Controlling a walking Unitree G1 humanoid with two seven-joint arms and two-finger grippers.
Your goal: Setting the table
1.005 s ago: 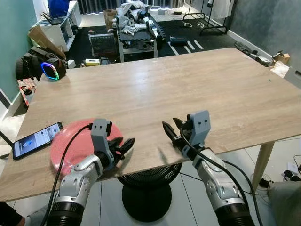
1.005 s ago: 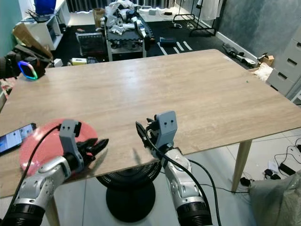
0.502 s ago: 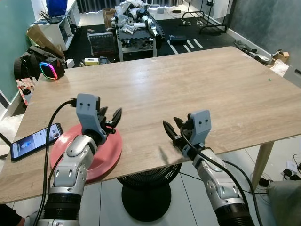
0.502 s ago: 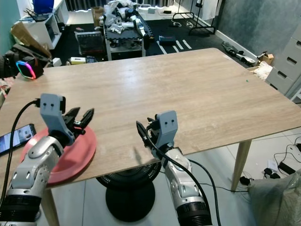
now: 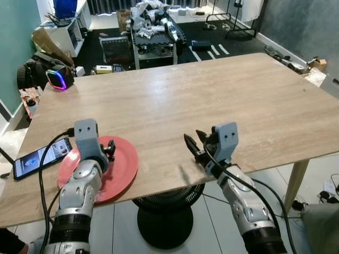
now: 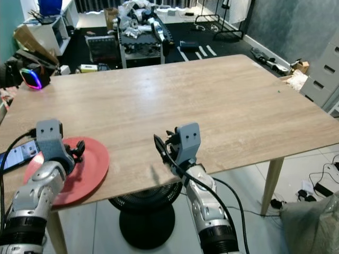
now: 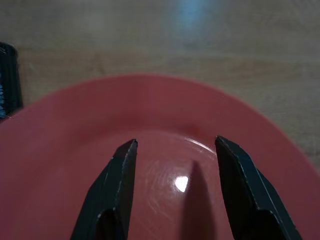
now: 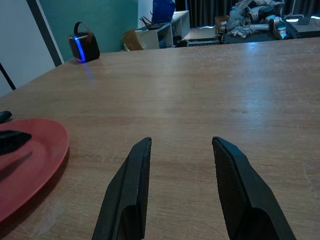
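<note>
Black fingers of the left gripper [image 7: 172,165] spread apart, hovering over the red plate [image 5: 119,169] at the wooden table's [image 5: 212,100] near left edge, phone [image 5: 37,157] just beside; right gripper [image 8: 180,170] spread, above bare tabletop.

My left gripper [image 7: 172,150] points forward and slightly down, fingers spread and holding nothing — wrist bent over, forearm raised. My right gripper [image 5: 197,148] reaches forward and level, fingers apart too, forearm low.

The desk [image 5: 212,100] is seen from above by both eye views. The plate [image 7: 160,150], somewhat blurred, is viewed closely between the left jaws.
</note>
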